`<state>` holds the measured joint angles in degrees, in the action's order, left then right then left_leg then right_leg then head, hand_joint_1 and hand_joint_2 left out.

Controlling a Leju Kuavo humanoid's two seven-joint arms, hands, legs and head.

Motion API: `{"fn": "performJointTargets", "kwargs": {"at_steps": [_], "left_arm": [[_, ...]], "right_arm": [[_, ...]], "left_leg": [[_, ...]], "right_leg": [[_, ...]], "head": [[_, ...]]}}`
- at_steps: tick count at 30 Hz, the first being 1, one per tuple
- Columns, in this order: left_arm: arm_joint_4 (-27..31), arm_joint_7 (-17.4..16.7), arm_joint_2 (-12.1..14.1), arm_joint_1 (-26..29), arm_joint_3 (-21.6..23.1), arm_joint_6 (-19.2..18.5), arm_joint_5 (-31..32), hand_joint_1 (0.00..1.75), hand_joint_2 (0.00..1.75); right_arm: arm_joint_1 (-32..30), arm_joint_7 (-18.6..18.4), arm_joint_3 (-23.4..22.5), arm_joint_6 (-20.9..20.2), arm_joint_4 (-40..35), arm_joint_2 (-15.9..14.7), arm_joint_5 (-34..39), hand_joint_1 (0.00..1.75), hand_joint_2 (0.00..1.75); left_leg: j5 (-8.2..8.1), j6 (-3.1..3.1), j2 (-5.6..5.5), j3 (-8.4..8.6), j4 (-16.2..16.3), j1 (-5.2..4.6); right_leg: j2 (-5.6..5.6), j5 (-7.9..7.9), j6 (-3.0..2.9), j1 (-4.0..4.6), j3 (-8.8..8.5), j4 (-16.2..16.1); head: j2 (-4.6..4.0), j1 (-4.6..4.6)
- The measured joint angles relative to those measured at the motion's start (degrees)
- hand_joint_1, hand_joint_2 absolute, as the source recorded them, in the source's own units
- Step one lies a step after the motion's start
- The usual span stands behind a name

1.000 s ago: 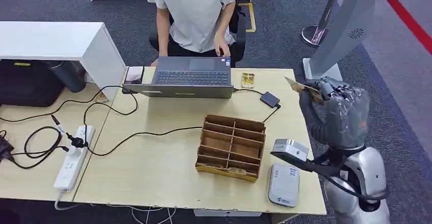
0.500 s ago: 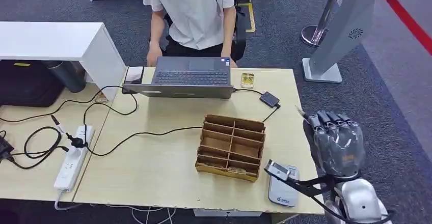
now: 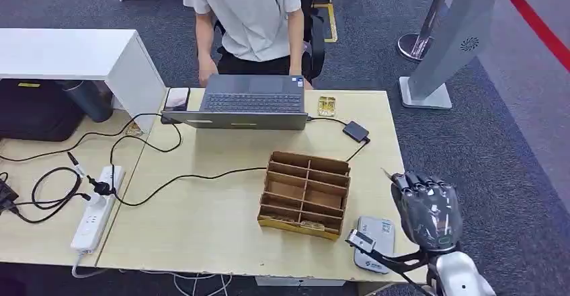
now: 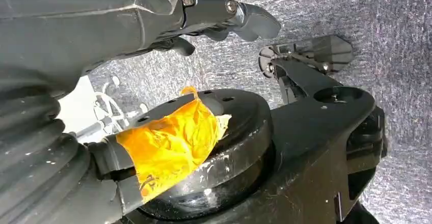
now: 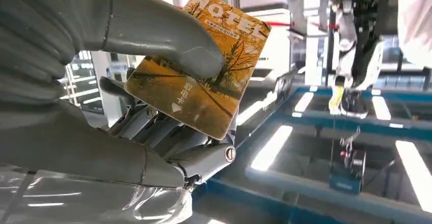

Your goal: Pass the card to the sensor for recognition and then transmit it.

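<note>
My right hand [image 3: 427, 205] hangs over the table's right edge, just right of the wooden organiser. It holds an orange card [image 5: 204, 76] printed "MOTEL", pinched between the thumb [image 5: 158, 35] and the fingers below it. In the head view only a thin corner of the card [image 3: 388, 173] pokes out past the knuckles. The grey-white card sensor [image 3: 371, 244] lies flat on the table near the front right corner, below and slightly left of the hand. My left hand [image 4: 224, 15] hangs above the grey carpet with nothing in it, fingers loosely spread.
A wooden compartment box [image 3: 306, 194] stands mid-table. Behind it is a laptop [image 3: 254, 101] with a person [image 3: 245, 13] seated at it, and a small black box [image 3: 355, 131] on a cable. A power strip [image 3: 97, 208] and cords lie left. A grey stand [image 3: 457, 33] rises at the far right.
My right hand has come down and back toward me along the table's right edge, still carrying the card, and now sits beside the sensor. The person has shifted slightly.
</note>
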<state>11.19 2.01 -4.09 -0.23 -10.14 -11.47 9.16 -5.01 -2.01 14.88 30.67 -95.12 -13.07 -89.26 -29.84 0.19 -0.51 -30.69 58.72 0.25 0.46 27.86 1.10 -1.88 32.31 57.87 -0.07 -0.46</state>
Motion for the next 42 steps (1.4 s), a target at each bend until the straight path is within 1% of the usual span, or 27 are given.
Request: {"fn": "performJointTargets", "kwargs": {"at_steps": [4, 7, 11, 18, 28, 31, 35, 39, 42], "left_arm": [[0.00, -0.68, -0.02, 0.00, -0.02, 0.61, -0.07, 0.00, 1.75], [0.00, -0.81, -0.04, 0.00, -0.11, 0.72, -0.15, 0.00, 1.75], [0.00, -0.90, -0.09, 0.01, -0.44, 1.03, -0.26, 0.00, 1.75], [0.00, -1.51, -0.20, -0.01, -0.55, 1.73, -0.26, 0.00, 1.75], [0.00, -1.62, -0.20, -0.01, -0.57, 1.81, 0.46, 0.00, 1.75], [0.00, -1.84, -0.20, -0.02, -0.57, 1.90, 0.61, 0.00, 1.75], [0.00, -1.86, -0.17, -0.04, -0.57, 1.95, 1.07, 0.00, 1.75], [0.00, -1.88, -0.11, -0.05, -0.57, 1.79, 1.66, 0.00, 1.75], [0.00, -1.88, 0.00, -0.05, -0.57, 1.70, 2.31, 0.00, 1.75]], "right_arm": [[-2.72, -0.37, -0.28, 0.55, 0.77, 0.02, 0.00, 1.75, 1.75], [-4.58, 0.59, -0.85, 0.98, 1.05, 0.09, 0.00, 1.75, 1.75], [-6.99, 0.59, -2.18, 1.20, 1.07, 0.39, 0.00, 1.75, 1.75], [-10.26, 1.31, -4.48, 1.44, 2.34, 2.17, 0.00, 1.75, 1.75], [-10.71, 0.15, -4.96, 1.88, 10.39, 3.91, 0.00, 1.75, 1.75], [-10.53, 0.39, -5.18, 1.97, 13.49, 4.68, 0.00, 1.75, 1.75], [-9.57, 0.57, -6.25, 3.65, 17.62, 5.75, 0.00, 1.75, 1.75], [-9.02, -0.48, -6.32, 4.24, 19.41, 5.75, -0.02, 1.75, 1.75], [-8.65, -2.09, -6.10, 4.00, 18.76, 5.68, -0.02, 1.75, 1.75]], "left_leg": [[0.00, 0.00, 0.00, 0.00, 0.00, 0.00], [0.00, 0.00, 0.00, 0.01, 0.00, 0.00], [0.00, 0.00, 0.01, 0.00, 0.00, 0.00], [-0.01, 0.00, 0.01, 0.01, 0.00, 0.00], [-0.01, 0.00, 0.01, 0.01, 0.00, 0.00], [-0.01, 0.00, 0.01, 0.00, 0.00, 0.00], [-0.01, 0.00, 0.09, 0.03, 0.00, 0.00], [-0.01, 0.00, 0.12, 0.01, 0.00, -0.01], [0.01, 0.00, 0.12, -0.01, 0.00, 0.00]], "right_leg": [[0.00, 0.00, 0.00, 0.00, 0.00, 0.00], [0.01, 0.00, 0.00, 0.00, -0.01, 0.00], [0.01, 0.00, 0.00, 0.00, -0.01, 0.00], [0.02, 0.00, 0.00, 0.00, 0.00, -0.01], [0.02, 0.00, 0.00, 0.00, -0.01, 0.00], [0.02, 0.00, 0.00, 0.00, -0.01, 0.00], [0.06, 0.00, 0.00, 0.00, -0.01, -0.01], [0.05, 0.00, 0.00, -0.01, -0.02, -0.01], [0.04, -0.02, 0.00, -0.01, -0.02, 0.01]], "head": [[0.00, -0.02], [0.00, -0.02], [0.00, 0.00], [0.00, -0.02], [0.00, -0.02], [0.00, 0.00], [0.00, -0.02], [0.00, -0.02], [0.00, -0.02]]}}
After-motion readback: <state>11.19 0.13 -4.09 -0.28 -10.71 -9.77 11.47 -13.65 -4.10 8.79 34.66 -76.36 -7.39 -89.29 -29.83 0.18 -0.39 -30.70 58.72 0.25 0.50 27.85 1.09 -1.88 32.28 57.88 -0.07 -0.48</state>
